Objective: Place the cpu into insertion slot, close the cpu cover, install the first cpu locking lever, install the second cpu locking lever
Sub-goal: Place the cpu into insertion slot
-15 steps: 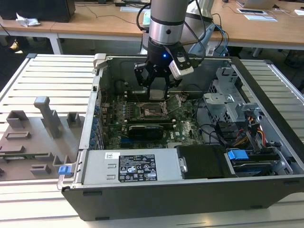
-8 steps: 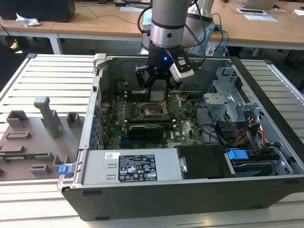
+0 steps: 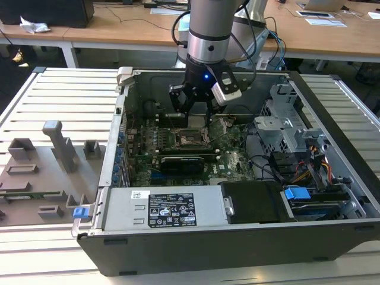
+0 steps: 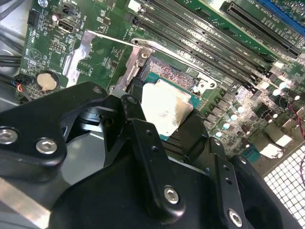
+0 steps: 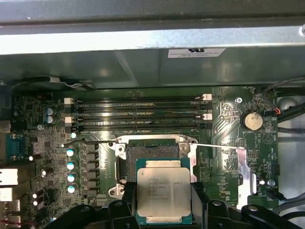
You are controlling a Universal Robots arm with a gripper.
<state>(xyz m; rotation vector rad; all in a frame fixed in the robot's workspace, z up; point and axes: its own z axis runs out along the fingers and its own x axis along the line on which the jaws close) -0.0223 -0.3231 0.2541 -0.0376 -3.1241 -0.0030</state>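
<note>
Cpu (image 5: 163, 193): clamped by its edges in my pincer (image 3: 196, 117), held over and partly offset from the insertion slot (image 5: 151, 149), cpu cover (image 5: 242, 169) lying open alongside; placement step in hand, which I judge calls for squaring chip to socket before lowering.

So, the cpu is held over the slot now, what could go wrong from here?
1. The pincer grips the cpu by two edges only, so it might slip or tilt.
2. The slot has bare pins, and a crooked or offset landing could bend them.
3. The open cover is close beside the slot, so the pincer may catch it.
</note>
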